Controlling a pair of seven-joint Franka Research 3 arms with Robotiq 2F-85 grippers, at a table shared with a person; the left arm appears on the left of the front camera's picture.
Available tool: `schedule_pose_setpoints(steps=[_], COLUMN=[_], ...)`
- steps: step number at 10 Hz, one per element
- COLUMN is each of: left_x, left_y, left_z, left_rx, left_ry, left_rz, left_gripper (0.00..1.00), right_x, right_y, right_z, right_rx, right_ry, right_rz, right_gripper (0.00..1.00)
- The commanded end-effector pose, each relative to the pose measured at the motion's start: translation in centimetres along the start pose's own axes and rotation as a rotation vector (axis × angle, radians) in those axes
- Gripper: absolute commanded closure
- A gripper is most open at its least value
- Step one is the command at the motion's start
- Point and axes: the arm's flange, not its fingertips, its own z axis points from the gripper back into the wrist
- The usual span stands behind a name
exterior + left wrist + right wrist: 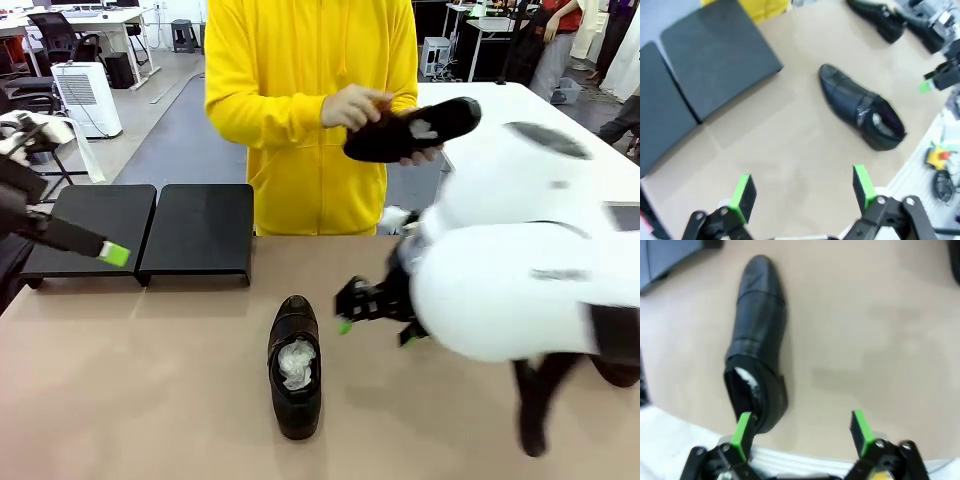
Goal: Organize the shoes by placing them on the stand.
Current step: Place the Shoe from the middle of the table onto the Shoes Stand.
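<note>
Front view: tan tabletop (130, 385), shoe (295, 365), stand (200, 230), office desks (100, 18) behind; left claw (803, 189), right claw (801, 430) apart.

Three shoes (295, 365) (410, 130) (875, 20); two stands (95, 225) (200, 228); two grippers (802, 192) (802, 432)

Glossy black shoe (294, 330) (pale stuffing (297, 362)), tan table (130, 390), yellow top (290, 170)

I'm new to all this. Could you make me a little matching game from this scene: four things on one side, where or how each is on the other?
1. paper-stuffed shoe
2. other shoe
3. stand
4. left gripper

A. in the person's hands
B. open, holding nothing, above the table
C. far left part of the table
D. middle of the table, toe pointing away from the robot

Pairs: 1-D, 2-A, 3-C, 4-B
</note>
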Motion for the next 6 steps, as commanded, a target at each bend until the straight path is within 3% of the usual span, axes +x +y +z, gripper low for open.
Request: schedule_pose_setpoints(steps=[1,3,5,6], left_x=[-2.3,-2.3,-3.6,-3.0], left_y=[-6.3,-10.3,-14.1,-12.0], left_z=[-1.0,-3.1,-5.2,-4.3], left_rx=[-0.018,0.033,0.079,0.061], left_ry=[0.026,0.109,0.187,0.056], left_rz=[0.106,0.142,0.055,0.09], left_gripper=[0.0,0.0,0.0,0.0], right_x=[-1.7,-2.0,-1.7,-1.7], right_y=[-4.6,-8.0,-11.4,-12.9], right_z=[3.6,4.9,5.3,5.0], right_rx=[-0.013,0.01,0.011,-0.01], right_ry=[-0.109,-0.149,-0.158,-0.156], right_rz=[-0.158,-0.279,-0.416,-0.52], right_gripper=[0.0,0.0,0.0,0.0])
